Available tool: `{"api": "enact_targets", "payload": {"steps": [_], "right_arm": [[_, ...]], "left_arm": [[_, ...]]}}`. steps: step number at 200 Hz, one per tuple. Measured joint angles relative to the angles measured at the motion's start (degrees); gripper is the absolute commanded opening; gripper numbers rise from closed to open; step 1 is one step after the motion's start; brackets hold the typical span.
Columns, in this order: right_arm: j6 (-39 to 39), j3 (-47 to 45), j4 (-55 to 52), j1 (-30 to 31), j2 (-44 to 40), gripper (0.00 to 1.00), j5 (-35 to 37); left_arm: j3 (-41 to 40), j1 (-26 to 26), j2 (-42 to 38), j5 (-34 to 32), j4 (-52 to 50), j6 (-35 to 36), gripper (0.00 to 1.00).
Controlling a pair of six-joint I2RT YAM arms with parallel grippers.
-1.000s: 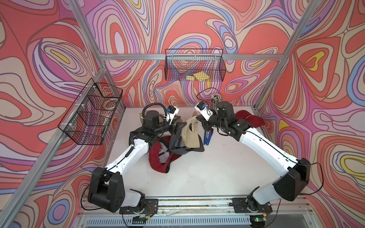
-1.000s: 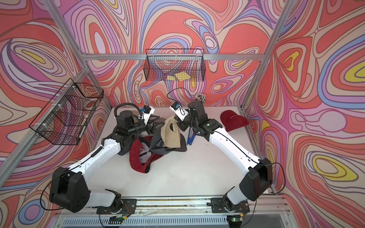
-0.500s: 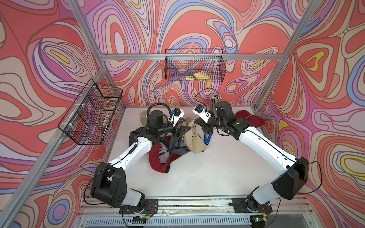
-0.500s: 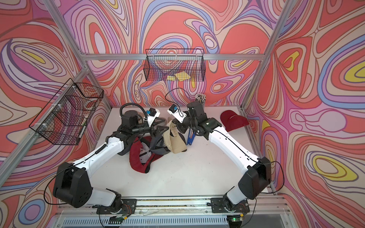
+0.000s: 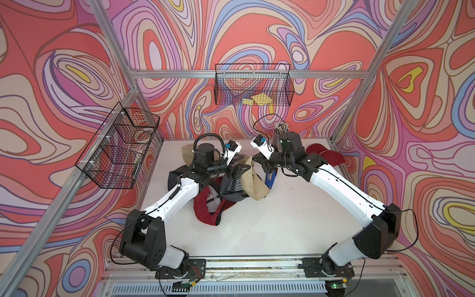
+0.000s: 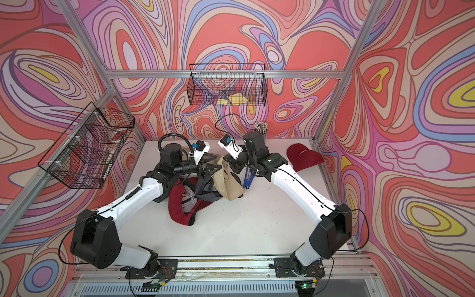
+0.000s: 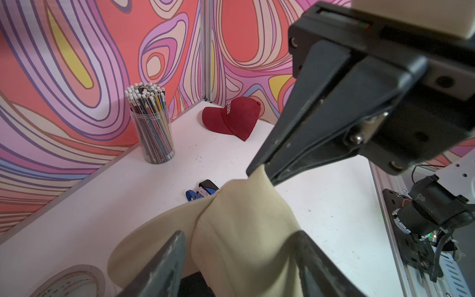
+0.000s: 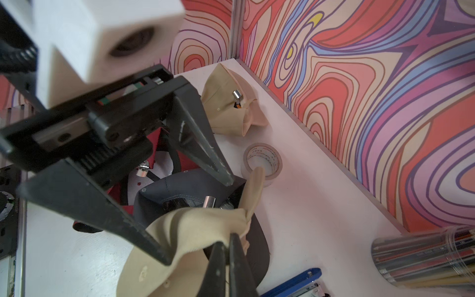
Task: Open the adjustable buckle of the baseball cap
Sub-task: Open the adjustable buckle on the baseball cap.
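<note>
A beige baseball cap (image 5: 257, 183) (image 6: 228, 183) hangs crumpled over a pile of caps at the table's middle. My right gripper (image 5: 262, 164) (image 6: 231, 164) (image 8: 226, 240) is shut on a fold of its fabric, seen from the left wrist as black fingers (image 7: 290, 154) pinching the cloth. My left gripper (image 5: 240, 164) (image 6: 213, 163) (image 7: 239, 236) is open, its jaws standing either side of the cap's cloth (image 7: 244, 218) without pinching it. The right wrist view shows those jaws (image 8: 196, 221) spread wide over the cap (image 8: 185, 226). A beige strap end (image 8: 254, 180) sticks up; this cap's buckle is hidden.
A grey cap (image 5: 231, 186) with a metal buckle (image 8: 209, 201) and a dark red cap (image 5: 205, 209) lie under the beige one. Nearby are a blue stapler (image 5: 270, 178), a tape roll (image 8: 262, 160), a pencil cup (image 7: 151, 128), another beige cap (image 8: 228, 102), and a red cap (image 5: 325, 155) at the back right.
My left gripper has moved right, closer to the beige cap, and its jaws have spread a little wider. The right gripper keeps its hold and the cap has sagged lower.
</note>
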Motion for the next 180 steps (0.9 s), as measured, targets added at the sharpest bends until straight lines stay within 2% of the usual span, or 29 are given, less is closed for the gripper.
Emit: {"api": "enact_targets", "payload": {"steps": [36, 73, 112, 130, 141, 159, 167, 180], "right_arm": [[3.0, 0.5, 0.0, 0.0, 0.5, 0.0, 2.8], [5.3, 0.5, 0.3, 0.0, 0.5, 0.0, 3.3], [6.2, 0.3, 0.5, 0.0, 0.3, 0.0, 0.9], [6.3, -0.1, 0.5, 0.0, -0.1, 0.0, -1.3], [6.3, -0.3, 0.5, 0.0, -0.3, 0.0, -2.6], [6.3, -0.6, 0.4, 0.0, -0.4, 0.0, -4.2], [6.3, -0.8, 0.4, 0.0, -0.4, 0.0, -4.6], [6.3, -1.0, 0.5, 0.0, -0.4, 0.0, -5.0]], "left_arm": [[0.0, -0.1, 0.0, 1.4, 1.7, -3.2, 0.71], [0.0, -0.5, 0.0, 1.3, 1.5, -3.5, 0.69], [0.3, -0.9, 0.0, -3.9, -1.4, -1.5, 0.67], [0.3, -0.9, 0.0, -6.4, -2.8, -0.3, 0.62], [0.3, -0.9, 0.0, -7.7, -3.5, 0.2, 0.54], [0.5, -0.9, 0.0, -9.3, -4.3, 0.9, 0.23], [0.6, -0.9, 0.0, -9.8, -4.4, 0.9, 0.12], [0.6, -1.1, 0.0, -10.3, -4.4, 1.1, 0.02]]}}
